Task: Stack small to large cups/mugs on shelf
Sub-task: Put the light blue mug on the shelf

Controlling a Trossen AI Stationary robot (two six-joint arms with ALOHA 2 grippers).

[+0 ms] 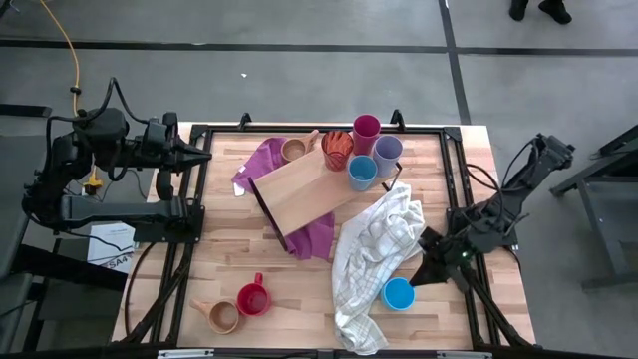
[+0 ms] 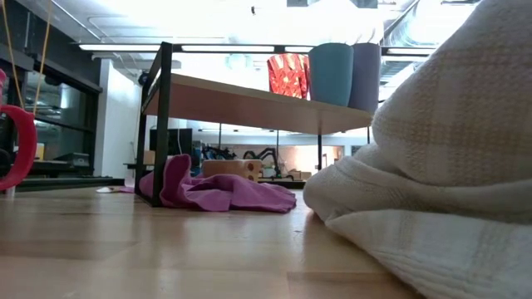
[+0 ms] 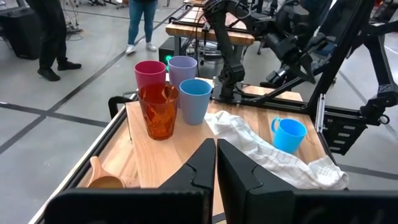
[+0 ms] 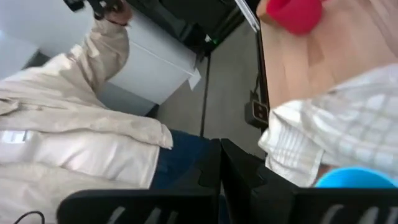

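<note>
Wood shelf [image 1: 299,189] stands tilted mid-table on the purple cloth [image 1: 267,160]; four cups crowd its far end: orange tumbler [image 1: 337,149], magenta [image 1: 366,130], lavender [image 1: 388,152], blue [image 1: 362,173]. Stray blue mug [image 1: 399,294] lies on the table [image 1: 219,249] just beside the right gripper [image 1: 423,273], clenched, grasping nothing. Judgement: right arm nearer it. Left gripper [image 1: 204,157], clenched and empty, waits at the table's left edge; red mug [image 1: 252,298] and tan mug [image 1: 221,316] near front-left.

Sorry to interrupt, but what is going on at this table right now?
Neither arm holds anything. The left gripper is shut at the table's left edge; the right gripper is shut beside the blue mug. Four cups already stand on the shelf; a red mug and two tan mugs wait on the table.
</note>
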